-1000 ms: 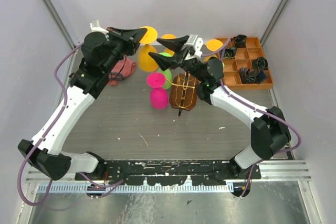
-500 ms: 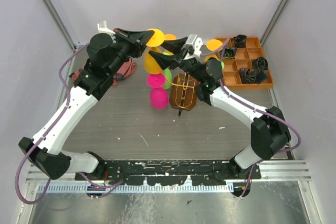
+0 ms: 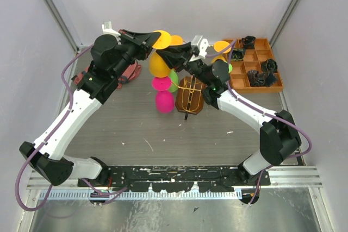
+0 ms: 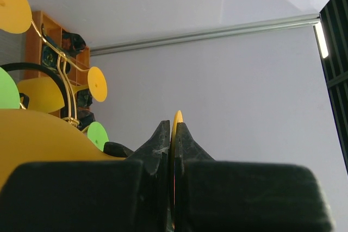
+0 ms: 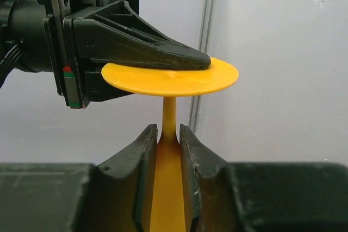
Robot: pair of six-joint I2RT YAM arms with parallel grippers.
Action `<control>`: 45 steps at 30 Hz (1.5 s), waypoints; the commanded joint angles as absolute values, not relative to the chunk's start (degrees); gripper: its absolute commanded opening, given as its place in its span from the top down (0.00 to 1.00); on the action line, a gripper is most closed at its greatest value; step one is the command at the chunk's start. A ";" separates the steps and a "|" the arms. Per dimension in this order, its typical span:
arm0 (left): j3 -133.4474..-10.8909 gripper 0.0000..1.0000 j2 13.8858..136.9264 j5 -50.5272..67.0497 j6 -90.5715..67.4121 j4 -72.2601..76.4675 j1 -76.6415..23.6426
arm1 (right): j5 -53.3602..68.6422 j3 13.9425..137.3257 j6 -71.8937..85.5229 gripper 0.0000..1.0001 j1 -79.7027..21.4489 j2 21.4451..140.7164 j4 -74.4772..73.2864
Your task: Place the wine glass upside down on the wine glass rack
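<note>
Two-arm hold on the orange wine glass [image 3: 158,66], seen from above and from both wrists. The glass is carried clear of the table [image 3: 136,129], just left of and behind the wine glass rack [image 3: 188,92], and is not hung on its gold wire arms. The left gripper [image 3: 151,37] is clamped on the rim of the glass's flat foot, whose thin edge is seen pinched between the jaws in the left wrist view [image 4: 176,119]. The right gripper [image 5: 168,129] is drawn in around the stem just under the foot, with its fingers [image 5: 148,145] laid against the flaring neck of the glass. A pink wine glass [image 3: 165,101] is hung upside down on a wire arm of the rack. A compartmented wooden tray [image 3: 274,86] is set at the far right, and a red cloth [image 3: 129,71] lies behind the left arm
</note>
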State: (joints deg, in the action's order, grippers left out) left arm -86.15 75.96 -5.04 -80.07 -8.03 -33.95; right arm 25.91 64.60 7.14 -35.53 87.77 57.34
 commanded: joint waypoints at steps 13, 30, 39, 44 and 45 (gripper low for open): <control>-86.65 0.89 74.06 -5.58 -81.00 -5.54 -34.19 | 23.10 66.31 5.84 0.99 -35.86 86.53 55.06; -85.68 0.41 73.21 -8.44 -78.64 -6.39 -34.19 | 13.41 68.60 -1.95 0.99 -35.55 83.75 53.32; -85.00 0.34 73.21 -11.68 -76.02 -6.51 -34.12 | 11.01 69.39 -4.08 0.99 -34.98 79.88 49.63; -85.11 0.30 73.39 -12.06 -72.85 -7.73 -30.47 | 8.67 66.61 -8.05 0.99 -34.94 70.70 39.21; -85.28 0.30 73.76 -11.34 -72.30 -7.81 -29.26 | 8.08 65.44 -8.54 0.99 -34.98 68.13 37.65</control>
